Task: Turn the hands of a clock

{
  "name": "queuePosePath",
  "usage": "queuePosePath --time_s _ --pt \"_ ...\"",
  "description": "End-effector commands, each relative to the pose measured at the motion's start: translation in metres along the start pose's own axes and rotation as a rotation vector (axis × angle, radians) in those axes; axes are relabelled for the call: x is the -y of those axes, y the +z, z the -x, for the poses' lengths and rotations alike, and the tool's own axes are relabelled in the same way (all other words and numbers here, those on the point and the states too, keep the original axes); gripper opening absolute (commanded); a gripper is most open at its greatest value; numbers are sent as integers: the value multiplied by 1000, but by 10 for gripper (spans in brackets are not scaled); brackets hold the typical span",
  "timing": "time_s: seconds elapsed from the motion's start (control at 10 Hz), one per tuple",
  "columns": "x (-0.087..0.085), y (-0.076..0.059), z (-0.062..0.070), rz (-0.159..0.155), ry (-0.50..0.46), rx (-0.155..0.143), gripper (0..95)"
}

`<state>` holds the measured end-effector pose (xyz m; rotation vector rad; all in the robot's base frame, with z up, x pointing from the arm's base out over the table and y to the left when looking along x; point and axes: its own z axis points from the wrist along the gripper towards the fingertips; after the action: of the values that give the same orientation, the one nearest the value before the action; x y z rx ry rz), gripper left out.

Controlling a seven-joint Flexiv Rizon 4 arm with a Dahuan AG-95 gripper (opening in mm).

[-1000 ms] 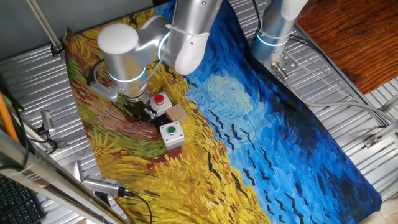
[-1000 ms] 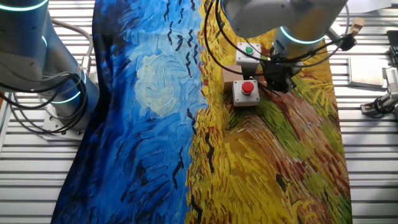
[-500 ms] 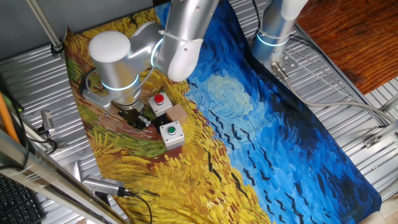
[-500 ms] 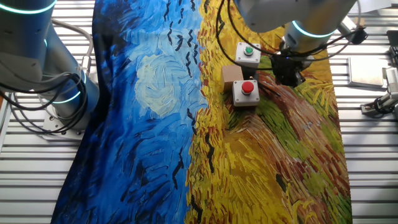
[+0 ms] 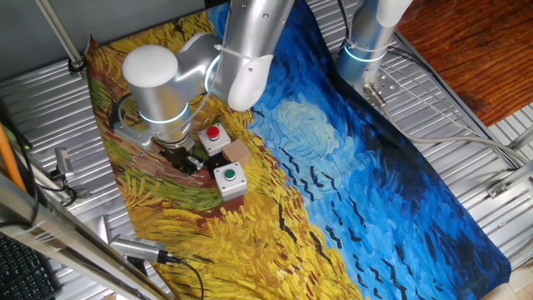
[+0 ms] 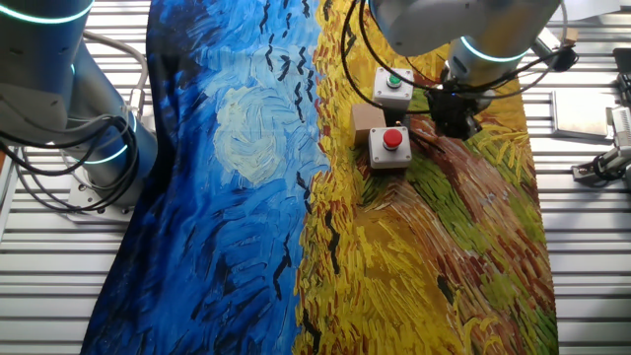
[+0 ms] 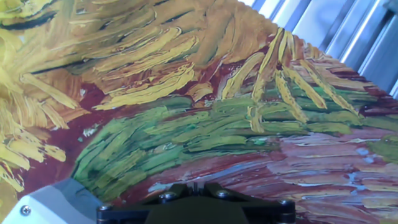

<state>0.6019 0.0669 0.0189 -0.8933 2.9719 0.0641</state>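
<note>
No clock and no C-clamp show in any view. My gripper (image 5: pixel 185 158) hangs low over the painted cloth, just left of the red-button box (image 5: pixel 215 136). In the other fixed view the gripper (image 6: pixel 455 120) is right of that box (image 6: pixel 390 145), apart from it. In the hand view the black fingers (image 7: pixel 194 186) are pressed together with nothing between them, above green and red brush strokes. A grey box corner (image 7: pixel 56 202) shows at the lower left.
A green-button box (image 5: pixel 229 177) and a small brown block (image 5: pixel 239 152) stand beside the red-button box. A second arm's base (image 5: pixel 366 42) stands at the cloth's far edge. Metal tools (image 5: pixel 137 248) lie on the ribbed table by the cloth's near corner.
The gripper has moved only a little and still hangs close beside the button boxes, over the brown and green strokes. In the last half second it shifted only slightly. The boxes have not moved.
</note>
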Motion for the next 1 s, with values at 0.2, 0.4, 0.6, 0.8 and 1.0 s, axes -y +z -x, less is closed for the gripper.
queuePosePath --time_s 0.2,0.4,0.6,0.8,1.0 --pt "0 0 -11 -9 -7 -7 0" --pt "-1 0 -25 -15 -22 -13 0" --pt "-1 -1 -31 -17 -32 -18 0" --pt "-2 -1 -35 -18 -37 -18 0" --pt "-2 0 -35 -17 -35 -17 0"
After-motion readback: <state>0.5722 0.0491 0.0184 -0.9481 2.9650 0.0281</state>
